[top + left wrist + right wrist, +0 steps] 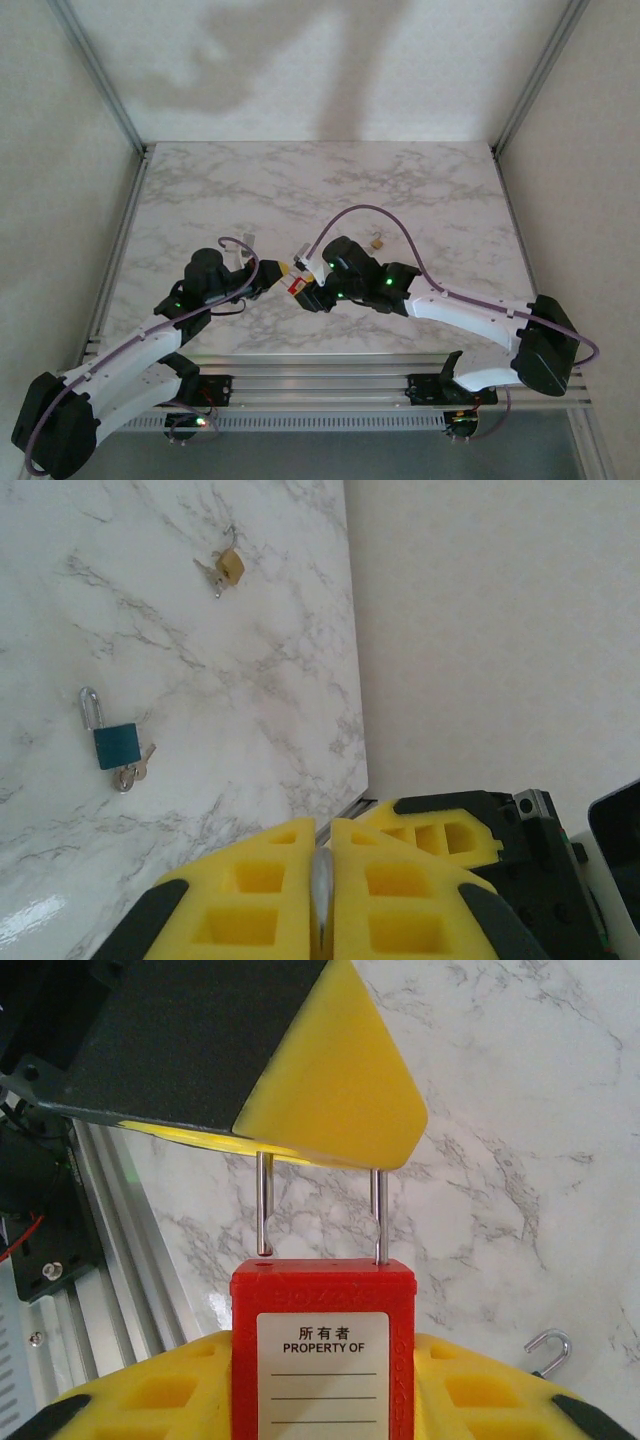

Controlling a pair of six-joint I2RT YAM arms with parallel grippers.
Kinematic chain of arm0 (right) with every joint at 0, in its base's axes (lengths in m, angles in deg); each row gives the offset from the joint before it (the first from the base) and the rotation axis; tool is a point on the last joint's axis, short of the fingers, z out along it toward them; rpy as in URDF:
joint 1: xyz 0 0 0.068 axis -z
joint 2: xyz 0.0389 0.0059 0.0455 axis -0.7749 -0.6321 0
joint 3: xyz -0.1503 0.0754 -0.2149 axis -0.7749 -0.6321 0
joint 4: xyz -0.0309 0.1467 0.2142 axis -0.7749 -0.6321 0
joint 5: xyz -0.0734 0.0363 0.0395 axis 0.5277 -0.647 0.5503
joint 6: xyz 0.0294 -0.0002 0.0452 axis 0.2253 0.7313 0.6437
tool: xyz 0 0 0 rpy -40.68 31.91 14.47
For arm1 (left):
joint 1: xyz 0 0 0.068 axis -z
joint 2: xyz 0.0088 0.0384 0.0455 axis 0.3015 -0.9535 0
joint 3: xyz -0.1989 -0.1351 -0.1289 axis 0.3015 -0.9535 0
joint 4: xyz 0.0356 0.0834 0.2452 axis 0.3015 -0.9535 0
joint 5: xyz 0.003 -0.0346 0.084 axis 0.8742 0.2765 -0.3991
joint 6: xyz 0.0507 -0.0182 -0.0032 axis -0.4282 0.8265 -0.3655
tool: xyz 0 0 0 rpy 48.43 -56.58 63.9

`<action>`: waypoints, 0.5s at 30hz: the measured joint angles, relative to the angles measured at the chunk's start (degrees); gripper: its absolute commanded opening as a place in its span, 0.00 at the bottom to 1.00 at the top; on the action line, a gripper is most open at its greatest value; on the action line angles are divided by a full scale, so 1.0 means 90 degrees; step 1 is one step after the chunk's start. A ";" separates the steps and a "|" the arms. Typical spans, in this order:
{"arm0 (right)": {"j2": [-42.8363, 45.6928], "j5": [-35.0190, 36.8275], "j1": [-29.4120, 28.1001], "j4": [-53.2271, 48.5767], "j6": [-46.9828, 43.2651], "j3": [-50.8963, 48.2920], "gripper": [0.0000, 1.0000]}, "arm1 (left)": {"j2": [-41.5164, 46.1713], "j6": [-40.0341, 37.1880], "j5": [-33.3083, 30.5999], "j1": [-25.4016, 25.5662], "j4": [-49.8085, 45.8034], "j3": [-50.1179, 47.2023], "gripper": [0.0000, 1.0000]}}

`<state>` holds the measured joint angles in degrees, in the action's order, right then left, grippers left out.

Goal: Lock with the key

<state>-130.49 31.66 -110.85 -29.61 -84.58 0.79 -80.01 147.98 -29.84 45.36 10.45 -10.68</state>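
Red padlock point(322, 1360): it is the closest thing you see in the right wrist view. It stands upright with its white label facing you, and the label reads "PROPERTY OF".
Right gripper point(322, 1390): its yellow fingers are clamped on the two sides of the red padlock.
Metal loop point(264, 1205): the right leg rises from the top of the red padlock, and the left leg ends just above it. The upper ends of both legs are hidden behind a yellow finger of the other arm.
Left gripper point(322, 845): in your left wrist view its fingers are pressed together, with a thin silver strip pinched between them. In the right wrist view those fingers point(340, 1100) sit over the top of the metal loop, so they are gripping the loop.
Where the lock is: from the top view you see both grippers meet at the red padlock point(297, 286). It is over the tabletop point(400, 180), close to the near edge and about halfway along it.
Left wrist view adds: a blue padlock point(116, 744) lies flat on the tabletop with small keys point(133, 772) touching its bottom. A brass padlock point(231, 566) lies farther off, well apart from the blue one.
Right wrist view adds: a silver hook point(548, 1350) lies on the tabletop just beside the right finger. You cannot tell what it belongs to.
Top view adds: the brass padlock point(378, 242) lies near the middle of the tabletop, beyond the right gripper. Metal rails point(320, 375) run along the near edge.
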 measured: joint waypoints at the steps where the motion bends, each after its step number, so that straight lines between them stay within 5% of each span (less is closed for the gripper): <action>1: -0.0002 0.0034 0.0000 0.0000 -0.0002 0.0000 0.00 | -0.0007 0.0015 -0.0044 0.0024 0.0000 0.0000 0.00; 15: -0.0046 0.0410 -0.0029 -0.0049 -0.0044 -0.0087 0.00 | -0.0384 0.0206 -0.0639 0.0408 -0.0005 0.0131 0.00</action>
<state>-130.91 35.35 -111.11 -30.05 -84.97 0.00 -83.46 149.84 -35.59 49.03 10.41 -9.50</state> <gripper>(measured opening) 0.376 0.069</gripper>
